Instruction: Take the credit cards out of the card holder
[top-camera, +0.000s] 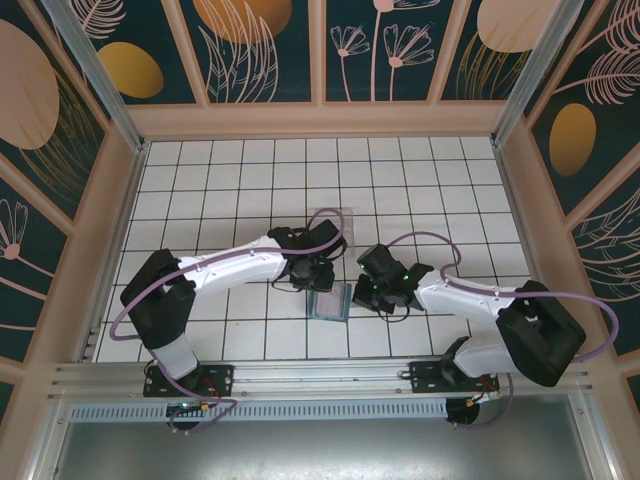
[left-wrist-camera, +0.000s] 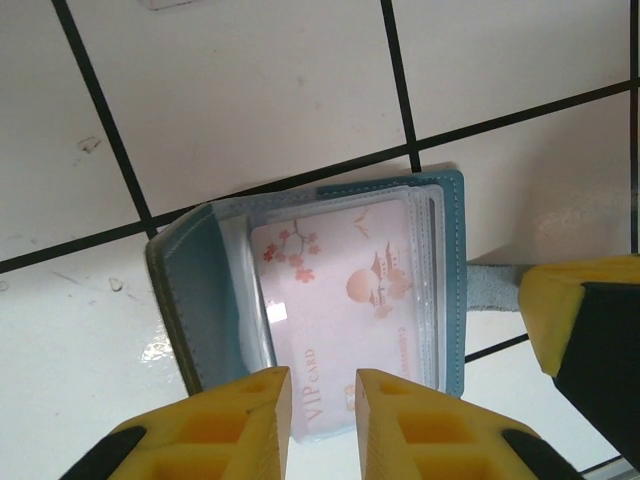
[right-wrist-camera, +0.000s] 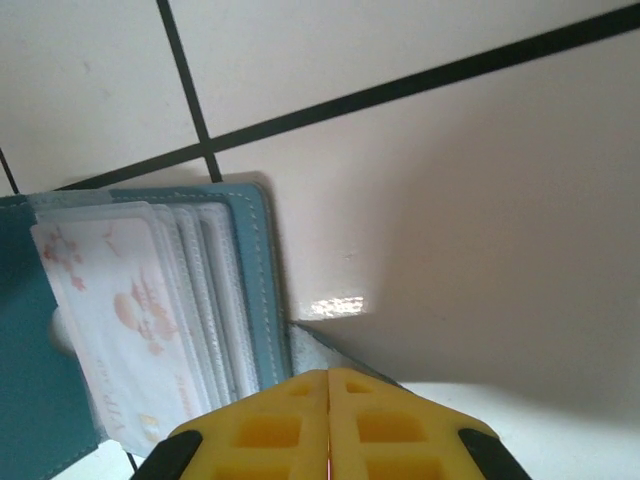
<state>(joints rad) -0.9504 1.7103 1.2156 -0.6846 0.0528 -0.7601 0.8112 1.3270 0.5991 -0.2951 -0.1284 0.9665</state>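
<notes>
Left gripper (left-wrist-camera: 322, 388) holds its yellow jaws a narrow gap apart with nothing pinched between them. The tips hang over the near edge of the top credit card (left-wrist-camera: 340, 300), and they do not touch it. Right gripper (right-wrist-camera: 328, 382) is closed tight, fingers meeting, on the grey strap tab (right-wrist-camera: 318, 345) that sticks out from the card holder's side

The white tiled table (top-camera: 220, 180) with dark grout lines carries everything. The left arm (top-camera: 230, 265) and right arm (top-camera: 460, 295) reach inward from the near edge and meet around its middle. A clear plastic tray (top-camera: 332, 222) lies just beyond the two grippers, apart from the card holder

The teal-blue card holder (top-camera: 330, 302) lies open on the tiles between the grippers, slightly nearer the bases than they are. From the left wrist it sits directly ahead of the left fingertips, with one cover (left-wrist-camera: 195, 290) raised at an angle on the left and the stitched edge on the right. From the right wrist it lies ahead and to the left of the closed tips, and only the tab reaches them

Clear sleeves (right-wrist-camera: 205, 300) fan out inside the holder. The topmost shows a pale pinkish-white card printed with blossoms, a pagoda and "VIP CARD". Whether the sleeves behind it hold cards cannot be told
</notes>
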